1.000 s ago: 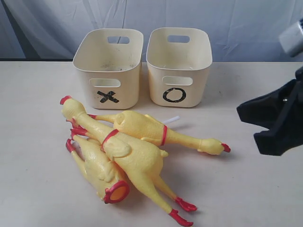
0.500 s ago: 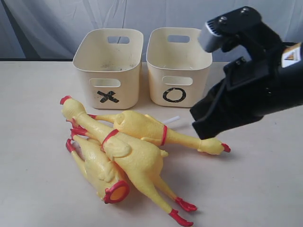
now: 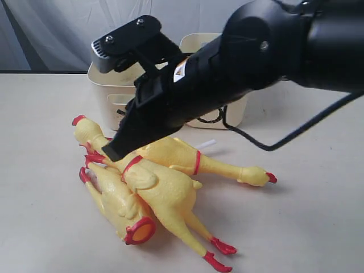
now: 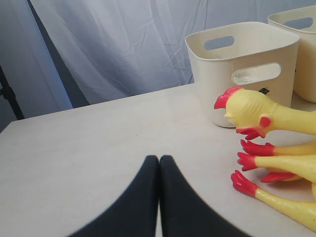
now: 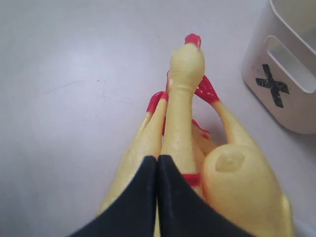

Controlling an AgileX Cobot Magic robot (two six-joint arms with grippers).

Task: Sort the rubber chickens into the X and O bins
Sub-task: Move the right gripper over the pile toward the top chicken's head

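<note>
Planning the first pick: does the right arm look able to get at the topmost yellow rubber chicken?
Probably yes: the right gripper hangs over that chicken, its neck directly below with nothing between, though its jaws are shut.

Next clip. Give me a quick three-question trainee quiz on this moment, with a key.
1. True or false: the left gripper holds a rubber chicken.
2. Which arm reaches over the rubber chickens? A) left B) right C) both
3. Fill in: the right wrist view shows the bin marked ___.
Key: 1 false, its fingers are shut on nothing; 2 B, the right gripper is over the pile; 3 X.
</note>
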